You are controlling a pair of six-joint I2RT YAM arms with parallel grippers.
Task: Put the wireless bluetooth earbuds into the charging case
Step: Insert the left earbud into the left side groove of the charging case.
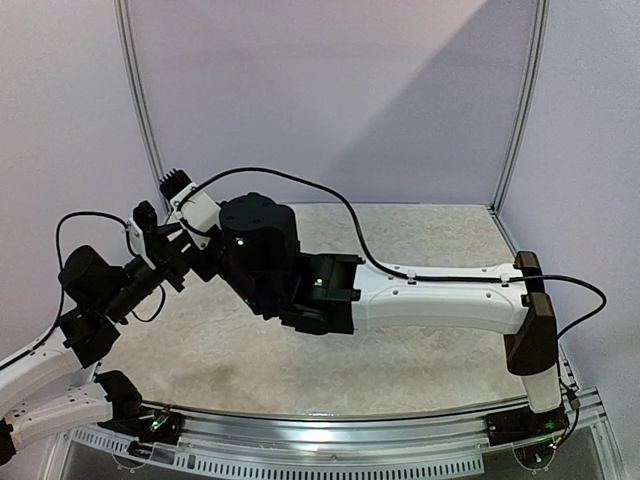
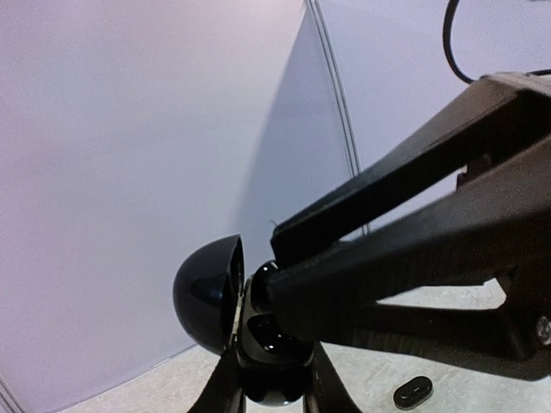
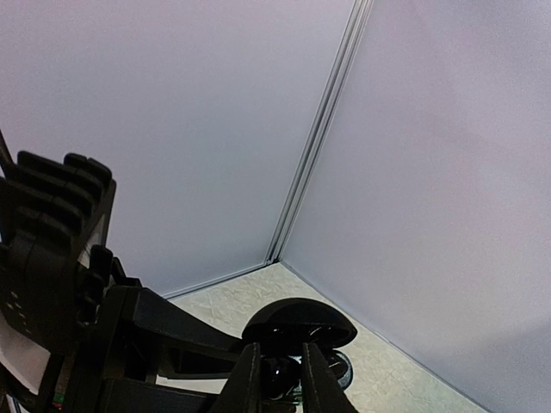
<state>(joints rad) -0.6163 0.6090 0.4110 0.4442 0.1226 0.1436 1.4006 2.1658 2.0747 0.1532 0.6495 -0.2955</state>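
Observation:
My left gripper (image 2: 269,383) is shut on the base of a glossy black charging case (image 2: 274,348) and holds it above the table. Its domed lid (image 2: 207,297) stands open to the left. From the right, my right gripper (image 2: 277,284) reaches into the open case, part open around a small glossy black earbud (image 2: 262,277) at the sockets. In the right wrist view the earbud (image 3: 281,379) sits between the right fingers (image 3: 250,383), under the lid (image 3: 299,320). In the top view the left gripper (image 1: 158,258) and the right gripper (image 1: 190,240) meet at centre left, and the case is hidden.
A small black oval object (image 2: 413,391) lies on the pale mottled tabletop (image 2: 465,396) below the case. Lilac walls (image 3: 430,172) and a corner post (image 3: 327,129) close in the back. The right arm (image 1: 430,295) stretches across the table, with a black cable (image 1: 330,205) looping over it.

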